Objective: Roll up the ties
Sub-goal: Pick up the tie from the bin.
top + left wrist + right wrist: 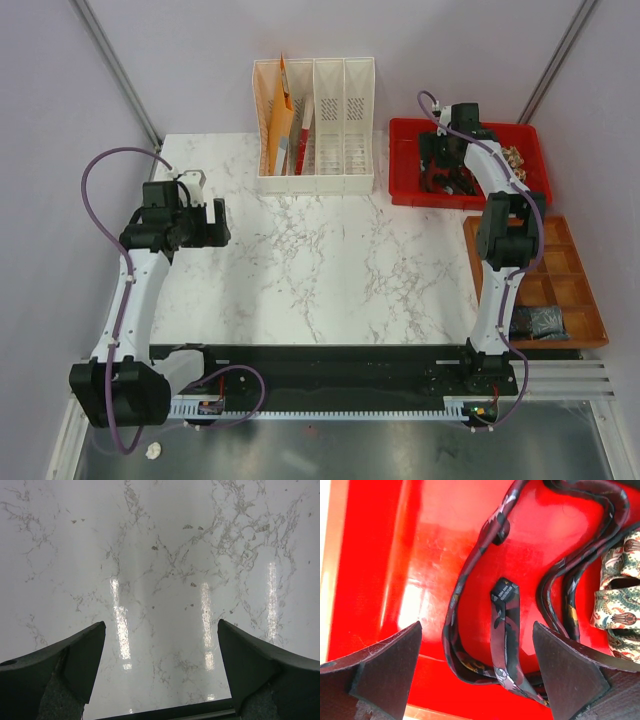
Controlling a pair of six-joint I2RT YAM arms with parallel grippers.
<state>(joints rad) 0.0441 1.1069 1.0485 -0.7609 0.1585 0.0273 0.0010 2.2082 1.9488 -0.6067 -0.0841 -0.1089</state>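
Note:
A dark maroon tie lies in loose curves inside the red bin; its narrow end with a label points up between my right gripper's fingers. A paisley tie lies bunched at the right edge of the right wrist view. My right gripper is open and empty, hovering over the bin and the maroon tie. In the top view the paisley tie shows by the arm. My left gripper is open and empty above bare marble at the table's left.
A white file rack with orange folders stands at the back middle. A wooden compartment tray sits at the right edge, with a dark item in a near compartment. The marble table spans the middle.

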